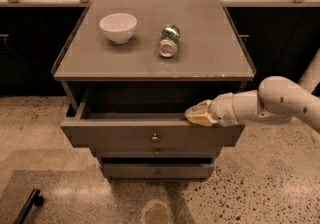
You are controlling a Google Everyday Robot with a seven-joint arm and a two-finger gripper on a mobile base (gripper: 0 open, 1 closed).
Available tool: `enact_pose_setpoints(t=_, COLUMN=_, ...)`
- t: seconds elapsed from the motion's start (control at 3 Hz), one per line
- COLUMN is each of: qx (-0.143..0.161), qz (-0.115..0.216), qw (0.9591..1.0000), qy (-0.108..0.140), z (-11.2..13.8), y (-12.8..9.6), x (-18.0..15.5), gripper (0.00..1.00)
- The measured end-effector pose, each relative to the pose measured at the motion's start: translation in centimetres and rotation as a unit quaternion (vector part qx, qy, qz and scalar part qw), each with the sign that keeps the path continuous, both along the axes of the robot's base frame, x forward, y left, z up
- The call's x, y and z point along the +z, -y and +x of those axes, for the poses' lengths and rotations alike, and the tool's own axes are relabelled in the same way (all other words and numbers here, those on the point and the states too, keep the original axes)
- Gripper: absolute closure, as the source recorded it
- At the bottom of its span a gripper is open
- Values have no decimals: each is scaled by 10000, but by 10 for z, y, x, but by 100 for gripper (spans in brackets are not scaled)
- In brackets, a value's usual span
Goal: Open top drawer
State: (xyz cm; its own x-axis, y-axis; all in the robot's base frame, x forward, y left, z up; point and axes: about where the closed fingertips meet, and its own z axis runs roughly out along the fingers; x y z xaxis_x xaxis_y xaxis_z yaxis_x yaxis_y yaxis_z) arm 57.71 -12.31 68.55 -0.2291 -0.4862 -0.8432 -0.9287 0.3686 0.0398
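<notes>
The top drawer (115, 133) is a grey-brown drawer with a wide flat front and a small round metal knob (155, 137) at its centre. It stands pulled out from the cabinet, its dark inside showing. My gripper (196, 114) comes in from the right on a white arm and rests on the top edge of the drawer front, right of the knob. Its tan fingertips lie at the rim of the drawer.
A white bowl (118, 27) and a can lying on its side (168, 41) sit on the cabinet top (210, 53). Two narrower drawers (156, 171) are below the top one. A dark object (28, 206) lies on the speckled floor at lower left.
</notes>
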Motion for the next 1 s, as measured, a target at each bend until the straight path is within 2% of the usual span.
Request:
enact_pose_setpoints(t=0.33, qx=5, qz=-8, qw=10000, qy=22, z=3, y=-1, x=1, gripper=100)
enact_pose_setpoints(t=0.67, qx=21, qz=-24, qw=9995, qy=304, z=48, y=-2, x=20, gripper=100)
enact_pose_setpoints(t=1.0, qx=18, qz=-16, qw=9996, qy=293, z=44, y=-4, x=16, gripper=100)
